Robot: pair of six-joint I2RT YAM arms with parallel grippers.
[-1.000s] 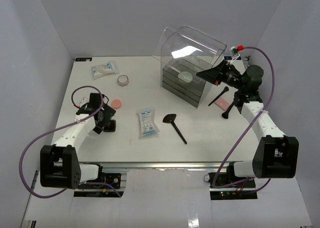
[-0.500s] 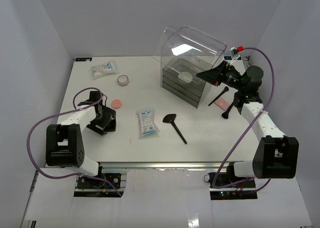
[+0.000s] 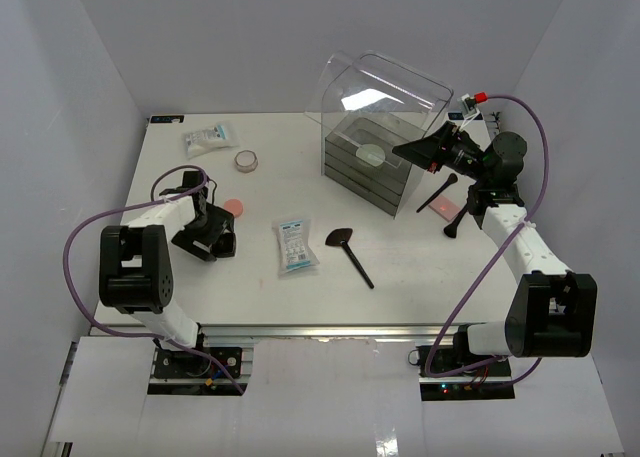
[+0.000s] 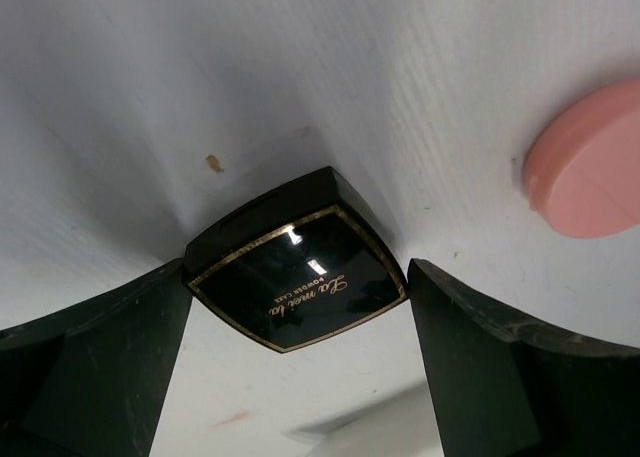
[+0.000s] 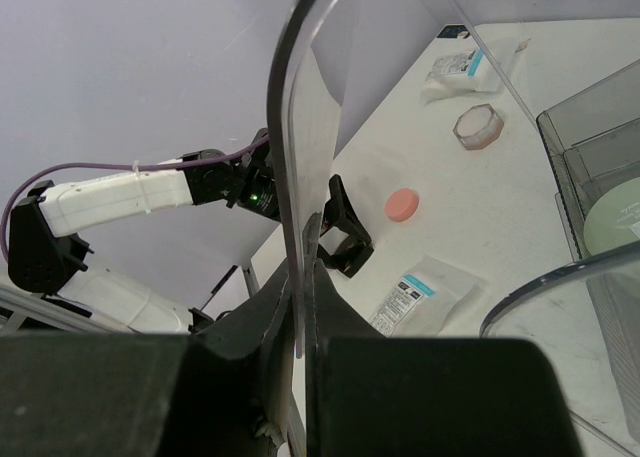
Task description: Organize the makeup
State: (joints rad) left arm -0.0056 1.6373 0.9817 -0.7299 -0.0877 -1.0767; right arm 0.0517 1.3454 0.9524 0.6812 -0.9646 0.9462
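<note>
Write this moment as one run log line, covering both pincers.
left pincer: open, straddling black compact | right pincer: shut on clear lid | pink round compact: beside left pincer, ungripped

Found left arm folded near its base, elbow out to the left, wrist bent steeply downward. Found left gripper (image 3: 212,241) set low, pointing down — jaws spread wide apart. Found right arm stretched forward and raised, wrist turned to the left. Noted right gripper (image 3: 408,149) held high — jaws pinched tight on the edge of a clear lid (image 5: 290,127).
</note>
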